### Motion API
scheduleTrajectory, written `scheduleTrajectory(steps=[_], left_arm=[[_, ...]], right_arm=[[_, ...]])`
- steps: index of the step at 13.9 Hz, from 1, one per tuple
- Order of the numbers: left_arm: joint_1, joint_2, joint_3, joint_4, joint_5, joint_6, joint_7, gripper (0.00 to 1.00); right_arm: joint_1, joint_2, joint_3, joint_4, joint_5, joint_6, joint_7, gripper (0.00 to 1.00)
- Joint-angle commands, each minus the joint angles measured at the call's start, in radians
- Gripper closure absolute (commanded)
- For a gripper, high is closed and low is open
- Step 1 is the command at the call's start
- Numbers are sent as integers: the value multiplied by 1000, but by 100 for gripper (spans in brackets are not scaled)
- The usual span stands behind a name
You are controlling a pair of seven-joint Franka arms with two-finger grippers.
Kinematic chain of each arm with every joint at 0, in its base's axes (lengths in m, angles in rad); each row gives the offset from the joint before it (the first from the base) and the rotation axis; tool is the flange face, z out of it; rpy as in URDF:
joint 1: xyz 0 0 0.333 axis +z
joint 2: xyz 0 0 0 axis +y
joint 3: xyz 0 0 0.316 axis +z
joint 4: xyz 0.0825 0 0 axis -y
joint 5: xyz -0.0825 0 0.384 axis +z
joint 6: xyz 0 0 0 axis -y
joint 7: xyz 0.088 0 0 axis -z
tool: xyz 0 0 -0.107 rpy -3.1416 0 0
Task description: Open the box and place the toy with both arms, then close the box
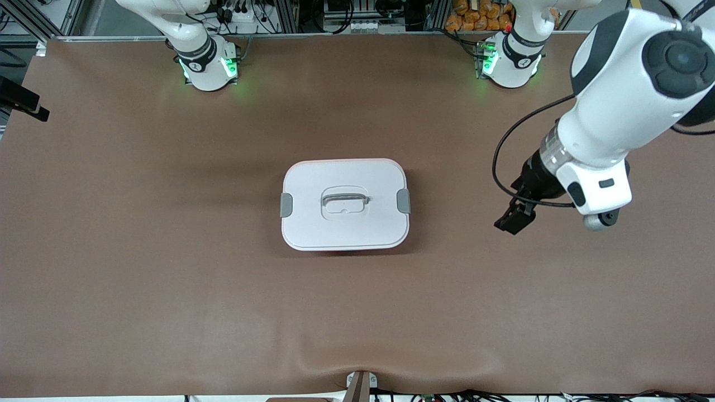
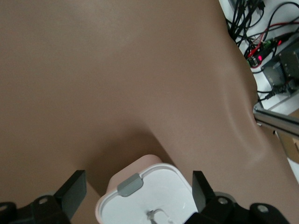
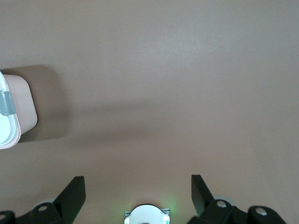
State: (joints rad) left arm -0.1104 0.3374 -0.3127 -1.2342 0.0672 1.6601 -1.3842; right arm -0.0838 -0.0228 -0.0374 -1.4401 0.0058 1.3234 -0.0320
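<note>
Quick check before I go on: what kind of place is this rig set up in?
Most likely a robotics lab or test cell. Two arms are bolted along one edge of a brown-covered table, aluminium framing and loose cables run along that edge, and the only work item is a closed box. The left gripper hangs open beside it.

Brown table (image 1: 139,268), covered edge to edge in a smooth mat that ripples a little at the edge nearest the front camera. Sitting right in the middle, the box (image 1: 344,204), white lid on, grey clips (image 1: 403,201) at both short ends, grey handle (image 1: 344,197) flat in its recess. Along the top edge stand the two arm bases (image 1: 208,70), both glowing green
</note>
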Motion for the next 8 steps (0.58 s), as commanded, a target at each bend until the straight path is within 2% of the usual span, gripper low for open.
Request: scheduleTrajectory(steps=[1,8], left_arm=[[29,-128,-2,-143,-20,0,124,0],[32,-357,132,-401,-69,-2,587,0]], right_arm=[[-2,-19,2,-17,-13,4,-11,0],[1,-19,2,-17,-16,4,-12,0]])
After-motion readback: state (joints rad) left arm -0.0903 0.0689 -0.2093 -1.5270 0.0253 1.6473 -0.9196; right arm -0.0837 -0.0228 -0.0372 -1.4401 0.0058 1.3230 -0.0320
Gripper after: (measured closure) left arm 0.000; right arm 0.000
